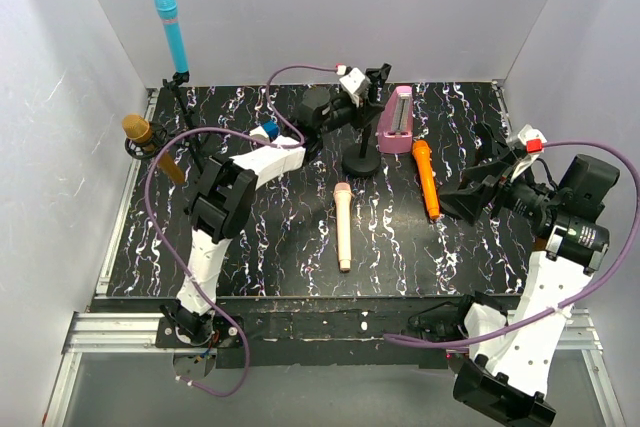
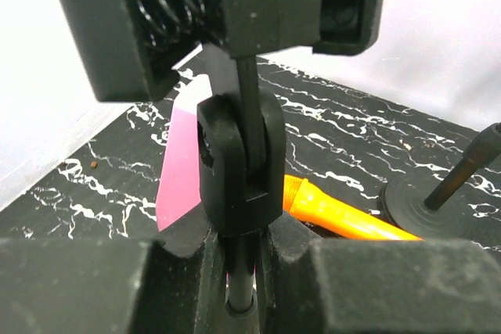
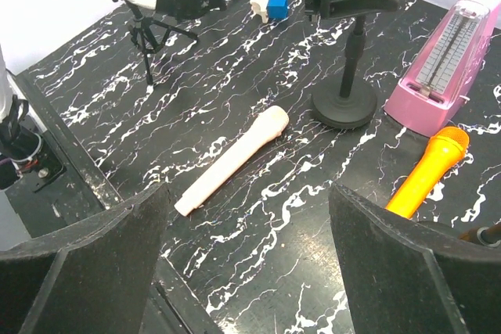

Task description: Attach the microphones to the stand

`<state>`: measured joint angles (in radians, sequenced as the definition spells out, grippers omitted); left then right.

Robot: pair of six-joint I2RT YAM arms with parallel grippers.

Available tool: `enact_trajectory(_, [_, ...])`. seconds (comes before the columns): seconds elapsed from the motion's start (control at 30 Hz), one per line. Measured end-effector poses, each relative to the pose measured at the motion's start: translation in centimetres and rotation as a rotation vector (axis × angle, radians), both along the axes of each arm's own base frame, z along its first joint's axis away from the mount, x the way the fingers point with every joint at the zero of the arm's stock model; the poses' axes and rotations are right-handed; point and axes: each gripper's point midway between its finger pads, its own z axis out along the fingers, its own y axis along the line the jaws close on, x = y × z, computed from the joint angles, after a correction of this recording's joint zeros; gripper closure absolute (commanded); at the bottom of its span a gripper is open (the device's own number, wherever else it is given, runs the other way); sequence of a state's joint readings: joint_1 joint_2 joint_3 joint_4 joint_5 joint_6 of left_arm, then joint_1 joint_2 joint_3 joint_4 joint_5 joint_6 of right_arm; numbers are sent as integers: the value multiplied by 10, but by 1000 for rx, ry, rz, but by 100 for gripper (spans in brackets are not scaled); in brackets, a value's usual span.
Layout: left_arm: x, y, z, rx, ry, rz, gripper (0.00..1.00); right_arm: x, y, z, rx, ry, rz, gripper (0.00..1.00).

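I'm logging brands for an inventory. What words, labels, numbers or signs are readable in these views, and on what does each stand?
No text can be read in any view.
pink block: fine scale marks down its front face, too small and blurred to read.
cream microphone and orange microphone: no printing visible.

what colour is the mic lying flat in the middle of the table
The microphone is pale pink-cream, clearest in the right wrist view.

Lab test booth (white walls [image 1: 330,7])
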<state>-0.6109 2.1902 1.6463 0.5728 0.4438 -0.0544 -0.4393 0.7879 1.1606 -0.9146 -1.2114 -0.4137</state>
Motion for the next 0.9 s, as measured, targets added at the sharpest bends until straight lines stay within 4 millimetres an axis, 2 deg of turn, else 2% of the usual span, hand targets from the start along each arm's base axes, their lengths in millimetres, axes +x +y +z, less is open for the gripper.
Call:
enact_trajectory(0.13, [-1, -7, 21, -11, -21, -45, 100, -2, 1, 1, -7, -10, -3, 11])
enact_trajectory(0.27, [-12, -2, 43, -18, -44, -122, 100, -5, 2, 1, -17, -24, -2, 11])
enact_trajectory(0.37, [-27, 21, 59, -15, -36, -188, 100, -6, 2, -1, -25, -22, -4, 11])
enact_trajectory(0.43, [-36, 45, 73, -14, -28, -215, 100, -6, 1, -2, -30, -23, -2, 11])
enact_trajectory(0.5, [-48, 79, 89, -9, -29, -228, 100, -6, 1, -4, -33, -18, 2, 11])
enact_trajectory(0.63, [-86, 145, 127, 24, -82, -224, 100, -7, 1, -9, -31, 3, 9, 12])
enact_trajectory(0.73, [-126, 169, 147, 64, -153, -232, 100, -6, 1, -12, -27, 18, 15, 12])
enact_trajectory(0.83, [-169, 174, 143, 79, -176, -281, 100, -6, 1, -14, -18, 29, 24, 12])
enact_trajectory(0.9, [-190, 174, 122, 86, -139, -315, 100, -6, 2, -14, -12, 33, 30, 12])
